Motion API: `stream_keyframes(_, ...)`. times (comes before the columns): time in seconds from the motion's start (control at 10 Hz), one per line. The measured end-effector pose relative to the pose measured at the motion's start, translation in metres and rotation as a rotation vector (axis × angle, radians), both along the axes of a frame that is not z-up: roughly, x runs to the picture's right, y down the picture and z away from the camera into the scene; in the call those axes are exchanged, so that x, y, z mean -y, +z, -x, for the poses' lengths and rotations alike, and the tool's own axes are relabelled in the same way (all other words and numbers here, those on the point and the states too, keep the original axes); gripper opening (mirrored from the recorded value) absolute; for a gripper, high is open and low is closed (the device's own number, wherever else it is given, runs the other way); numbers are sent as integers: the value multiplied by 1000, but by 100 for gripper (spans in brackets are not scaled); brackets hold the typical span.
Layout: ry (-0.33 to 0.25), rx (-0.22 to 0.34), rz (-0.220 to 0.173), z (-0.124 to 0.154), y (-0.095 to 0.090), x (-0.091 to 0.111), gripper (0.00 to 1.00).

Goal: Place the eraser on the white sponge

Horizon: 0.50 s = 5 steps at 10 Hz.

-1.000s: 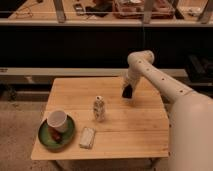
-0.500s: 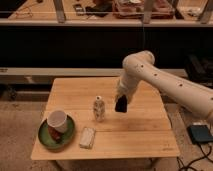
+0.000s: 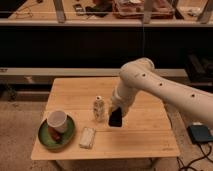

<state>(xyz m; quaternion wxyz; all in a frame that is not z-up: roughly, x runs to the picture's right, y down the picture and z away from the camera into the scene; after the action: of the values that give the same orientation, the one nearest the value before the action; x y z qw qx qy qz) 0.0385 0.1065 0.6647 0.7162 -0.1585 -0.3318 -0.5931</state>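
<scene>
The flat black rectangular eraser [image 3: 116, 119] hangs upright from the tool [image 3: 116, 110], which seems to pinch its top end, though the grip itself is hard to make out. It sits just right of the small clear bottle [image 3: 99, 108], over the wooden bench [image 3: 145, 136], probably raised for carrying to the pale mottled white sponge [image 3: 87, 138] lying flat near the front edge.
</scene>
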Motion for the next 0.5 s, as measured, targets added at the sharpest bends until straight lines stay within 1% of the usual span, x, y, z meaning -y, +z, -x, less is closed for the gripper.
stream_keyframes(0.1, 18, 23, 13, 9, -2, -10, 0)
stream_keyframes(0.3, 115, 124, 53, 44, -19, -43, 0)
stream_keyframes(0.4, 148, 168, 64, 59, -28, -55, 0)
stream_keyframes(0.5, 160, 194, 74, 66, -34, -68, 0)
